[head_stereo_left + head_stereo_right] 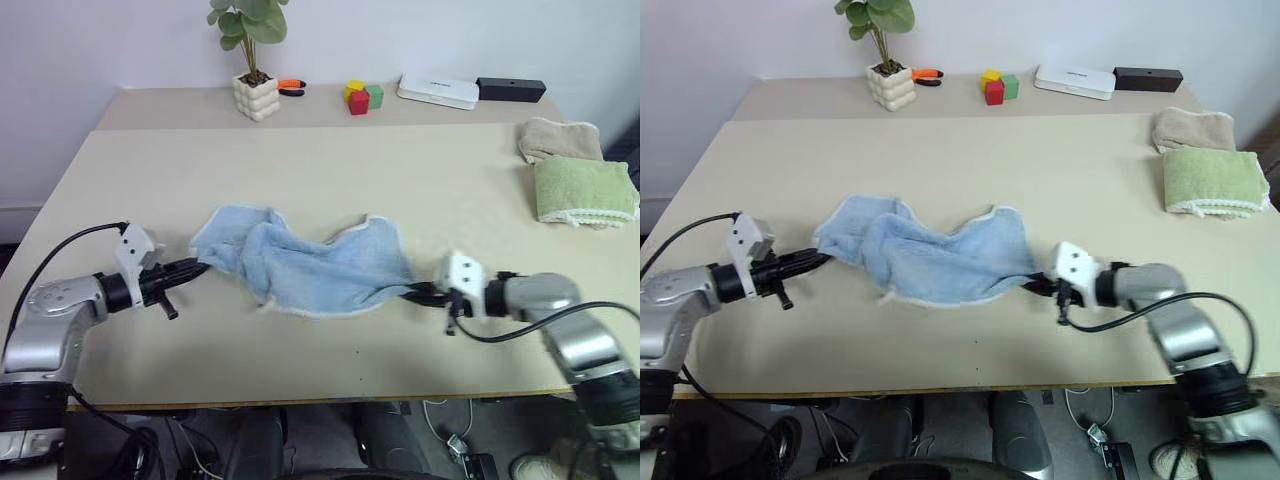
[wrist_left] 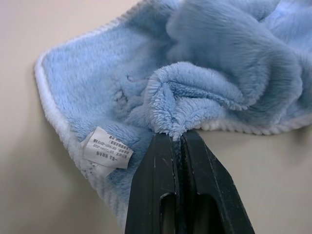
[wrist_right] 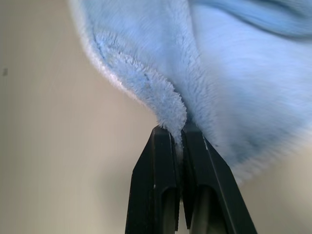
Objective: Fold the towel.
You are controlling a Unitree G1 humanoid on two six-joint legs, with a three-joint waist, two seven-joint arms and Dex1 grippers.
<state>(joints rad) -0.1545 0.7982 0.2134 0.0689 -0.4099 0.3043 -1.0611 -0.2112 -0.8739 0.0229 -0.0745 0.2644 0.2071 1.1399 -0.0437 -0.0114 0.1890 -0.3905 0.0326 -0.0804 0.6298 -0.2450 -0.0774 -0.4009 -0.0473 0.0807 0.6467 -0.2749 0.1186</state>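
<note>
The light blue towel [image 1: 305, 260] lies rumpled across the middle of the beige table [image 1: 320, 170], stretched between my two arms. My left gripper [image 1: 203, 266] is shut on the towel's left end; in the left wrist view its black fingers [image 2: 165, 165] pinch a bunched fold, beside a small white tag [image 2: 107, 152]. On the towel's right end my right gripper [image 1: 412, 290] is shut as well, and the right wrist view shows the whitish hem [image 3: 168, 105] clamped between the fingertips [image 3: 168, 146].
A green folded towel [image 1: 585, 190] and a beige folded towel [image 1: 560, 138] sit at the far right. Along the back stand a potted plant [image 1: 255, 85], coloured blocks [image 1: 363, 96], a white box [image 1: 438, 91] and a black box [image 1: 510, 89].
</note>
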